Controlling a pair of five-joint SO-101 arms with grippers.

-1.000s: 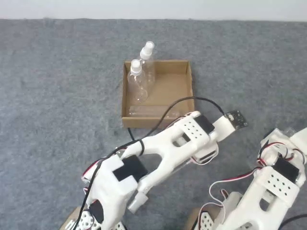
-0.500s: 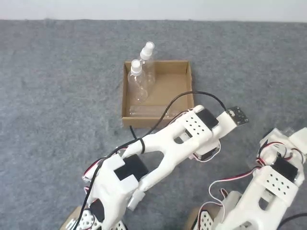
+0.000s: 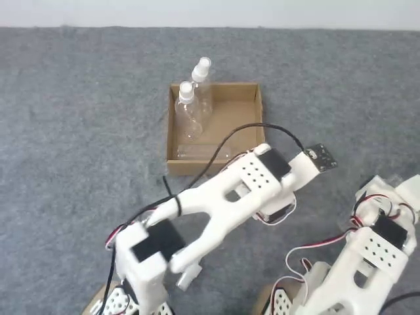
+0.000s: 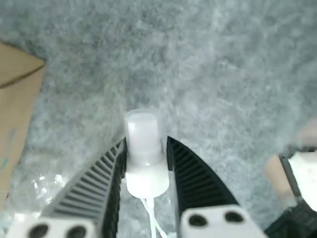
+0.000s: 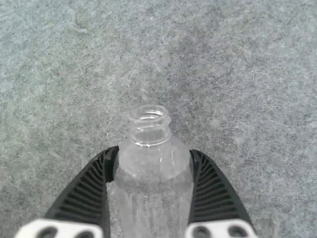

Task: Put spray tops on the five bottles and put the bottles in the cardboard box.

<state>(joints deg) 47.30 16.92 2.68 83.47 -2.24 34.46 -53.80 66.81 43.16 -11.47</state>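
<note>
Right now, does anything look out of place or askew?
One bottle lies on its side along the box's near wall, while the other two stand upright at its far left corner. Nothing else stands out.

Grey tabletop point(image 3: 79, 131): a coarse, fuzzy, felt-like cloth, matt all over. The box point(image 3: 190, 167) is plain brown cardboard, dull and slightly fibrous. The two standing bottles point(image 3: 187, 115) are clear, glossy plastic with white plastic tops. The arms point(image 3: 223, 197) have smooth, matt white plastic shells with black blocks point(image 3: 157, 239). Black, ribbed, matt plastic jaws clamp a spray top point(image 4: 143, 148) of white plastic under a frosted cap. A second pair grips a bottle point(image 5: 151, 168) of clear, faintly clouded plastic with a threaded neck.
</note>
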